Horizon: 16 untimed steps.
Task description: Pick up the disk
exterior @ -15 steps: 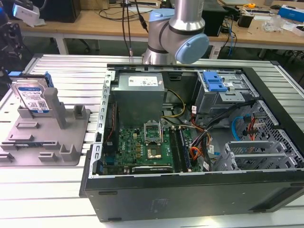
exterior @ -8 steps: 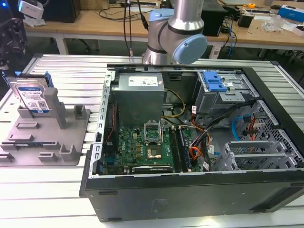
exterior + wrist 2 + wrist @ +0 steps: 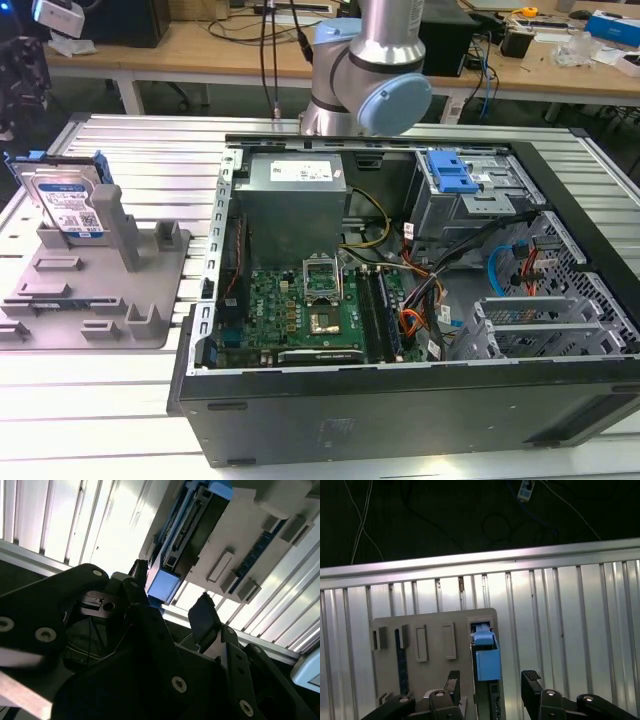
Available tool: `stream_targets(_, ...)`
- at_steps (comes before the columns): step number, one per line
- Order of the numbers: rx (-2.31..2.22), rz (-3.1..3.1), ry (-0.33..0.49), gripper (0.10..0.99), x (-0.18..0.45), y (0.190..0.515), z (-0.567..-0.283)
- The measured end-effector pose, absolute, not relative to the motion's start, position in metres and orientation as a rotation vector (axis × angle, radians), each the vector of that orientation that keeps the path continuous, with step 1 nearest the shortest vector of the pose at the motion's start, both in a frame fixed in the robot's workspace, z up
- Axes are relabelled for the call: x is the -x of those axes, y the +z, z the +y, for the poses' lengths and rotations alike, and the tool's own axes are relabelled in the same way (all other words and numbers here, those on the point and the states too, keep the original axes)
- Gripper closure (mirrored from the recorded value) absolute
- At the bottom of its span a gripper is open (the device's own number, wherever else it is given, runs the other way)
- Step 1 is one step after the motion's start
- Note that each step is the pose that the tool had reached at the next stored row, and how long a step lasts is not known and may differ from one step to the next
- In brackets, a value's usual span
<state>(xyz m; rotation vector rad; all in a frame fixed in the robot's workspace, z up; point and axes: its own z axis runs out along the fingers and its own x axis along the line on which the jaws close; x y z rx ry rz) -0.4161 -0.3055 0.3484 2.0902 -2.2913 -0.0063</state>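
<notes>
The disk (image 3: 68, 205) stands on edge in a slot of the grey holder plate (image 3: 100, 295) at the exterior view's left, its white-and-blue label facing the camera. In both wrist views I look down its blue-railed edge (image 3: 486, 657) (image 3: 164, 584). My gripper (image 3: 492, 680) (image 3: 171, 591) is open above it. One black finger (image 3: 454, 680) is on one side of the disk and the other finger (image 3: 531, 677) on the other side, and neither touches it. Nothing is held.
An open computer case (image 3: 400, 400) lies to the right of the holder in the exterior view, with a grey power supply (image 3: 295, 190) and a blue bracket (image 3: 450, 175) inside. The ribbed metal table (image 3: 100, 420) ends at an edge (image 3: 480, 560) close to the left of the holder.
</notes>
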Motion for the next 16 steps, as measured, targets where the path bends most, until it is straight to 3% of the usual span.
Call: stream_targets(16, -2.117, -2.268, 0.029, 0.482, 0.421, 0.333, -0.305)
